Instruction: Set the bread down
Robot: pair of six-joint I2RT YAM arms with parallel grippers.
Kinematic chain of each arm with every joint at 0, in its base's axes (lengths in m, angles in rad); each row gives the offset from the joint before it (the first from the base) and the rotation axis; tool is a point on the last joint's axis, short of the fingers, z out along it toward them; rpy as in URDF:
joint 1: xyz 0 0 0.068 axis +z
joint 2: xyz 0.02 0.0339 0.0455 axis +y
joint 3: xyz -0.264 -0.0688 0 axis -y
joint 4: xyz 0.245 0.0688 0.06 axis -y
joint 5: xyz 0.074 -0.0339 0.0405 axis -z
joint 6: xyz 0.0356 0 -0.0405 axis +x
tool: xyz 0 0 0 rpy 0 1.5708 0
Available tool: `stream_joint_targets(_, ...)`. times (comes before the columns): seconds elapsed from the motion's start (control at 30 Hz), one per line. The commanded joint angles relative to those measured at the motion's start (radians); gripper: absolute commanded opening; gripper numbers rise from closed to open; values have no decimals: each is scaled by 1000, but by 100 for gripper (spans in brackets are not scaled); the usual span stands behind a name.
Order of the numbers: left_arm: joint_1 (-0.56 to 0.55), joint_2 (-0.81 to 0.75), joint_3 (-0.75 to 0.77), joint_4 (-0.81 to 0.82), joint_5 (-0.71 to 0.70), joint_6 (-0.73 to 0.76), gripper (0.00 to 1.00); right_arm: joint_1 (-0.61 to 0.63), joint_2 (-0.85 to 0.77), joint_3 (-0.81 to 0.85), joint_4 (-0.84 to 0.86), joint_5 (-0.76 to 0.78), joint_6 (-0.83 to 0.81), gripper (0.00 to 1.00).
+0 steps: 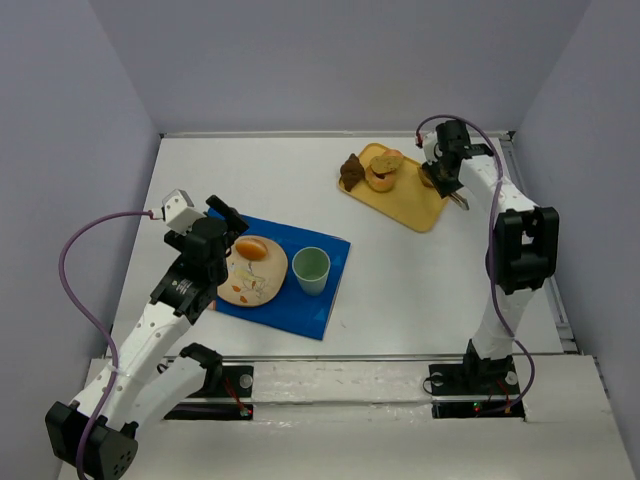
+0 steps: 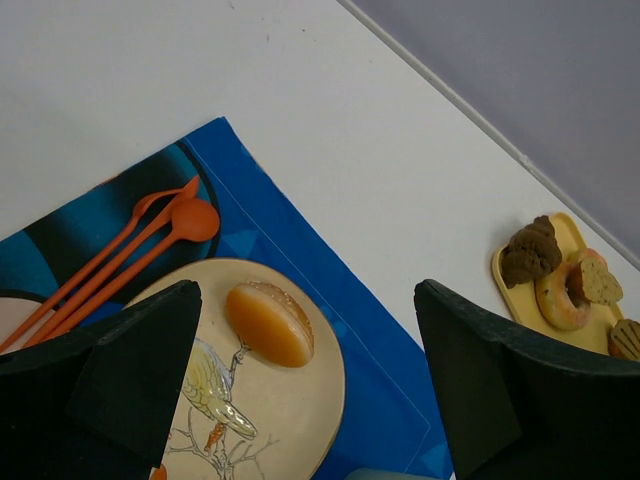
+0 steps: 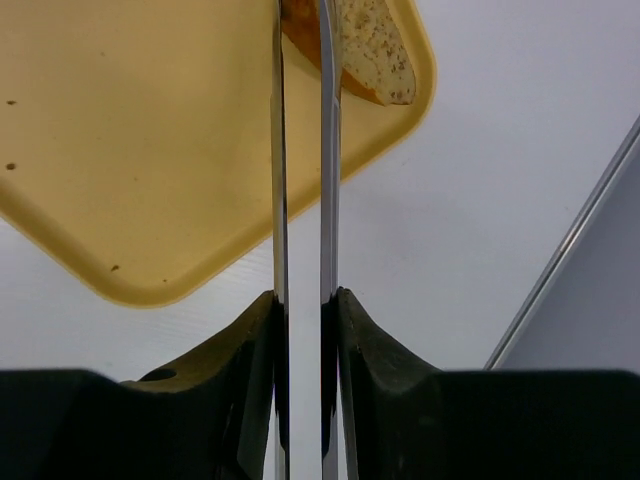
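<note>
Right hand point(image 3: 303, 300) clamps metal tongs point(image 3: 328, 180) touching a bread slice point(image 3: 375, 50); left hand point(image 2: 305, 300) gapes wide.

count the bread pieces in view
5: a glazed roll on the plate; on the yellow tray a dark pastry, a doughnut, a slice against it, a piece at the tongs' tips. More may be hidden.

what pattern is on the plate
Cream plate with a painted bird on a branch. The left wrist view shows it best.
</note>
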Motion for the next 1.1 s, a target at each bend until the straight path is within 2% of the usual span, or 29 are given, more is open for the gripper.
stream_joint_targets(0.0,4,-14,2,41,-20,12,99,-5,-82,70,-3,-107,19,17)
stream_joint_targets(0.2,4,-23,1,44,-10,12,99,62,-261,85,0,-296,88,16)
stream_joint_targets(0.3,4,-29,-2,43,-5,10,99,168,-370,64,21,-345,140,16)
stream_joint_targets(0.43,4,-42,1,26,-7,0,99,405,-480,2,113,-357,202,17)
stream_joint_targets(0.53,4,-52,12,-8,-23,-23,99,525,-499,-10,147,-363,255,16)
stream_joint_targets(0.7,6,-94,38,-132,-100,-109,99,784,-436,10,170,-342,245,17)
stream_joint_targets(0.9,6,-166,81,-321,-230,-270,99,898,-262,80,155,-291,274,17)
stream_joint_targets(1.07,6,-242,91,-395,-281,-332,99,955,-131,165,112,-278,285,17)
